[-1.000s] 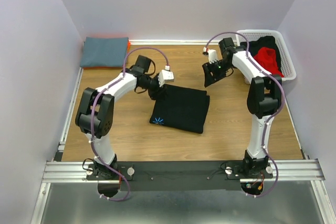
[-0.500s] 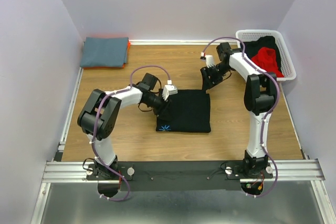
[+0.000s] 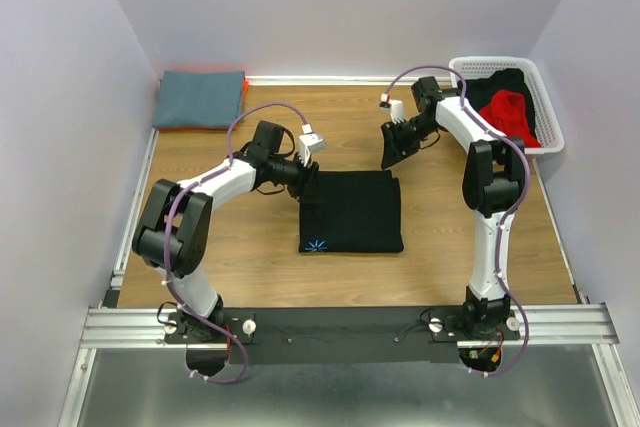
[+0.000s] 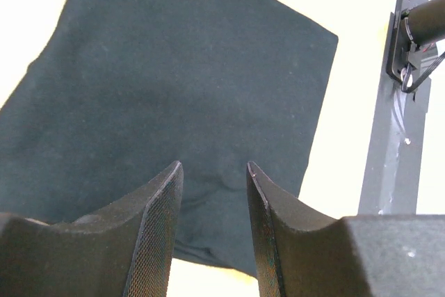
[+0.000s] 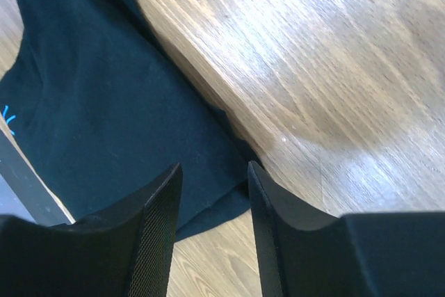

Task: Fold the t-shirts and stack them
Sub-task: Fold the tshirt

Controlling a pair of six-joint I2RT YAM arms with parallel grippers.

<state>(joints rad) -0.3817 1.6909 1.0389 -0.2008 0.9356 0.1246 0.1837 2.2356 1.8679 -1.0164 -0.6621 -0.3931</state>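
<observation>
While we hang over the fold, black t-shirt [image 3: 350, 212]: a folded rectangle on the middle of the table [image 3: 230, 247], between our arms.
Left gripper [image 4: 212, 168]: jaws half parted, empty, above the shirt's far-left corner.
Right gripper [image 5: 212, 168]: half parted too, nothing held, over the far-right edge.
Stack: slate-blue t-shirt [image 3: 200, 99], folded, far-left corner.
Basket [image 3: 548, 107]: red t-shirt [image 3: 510, 112] waiting.
Risk: pinching only the top layer would peel our fold open on lifting; uneven pulls from our two arms would skew it.
</observation>
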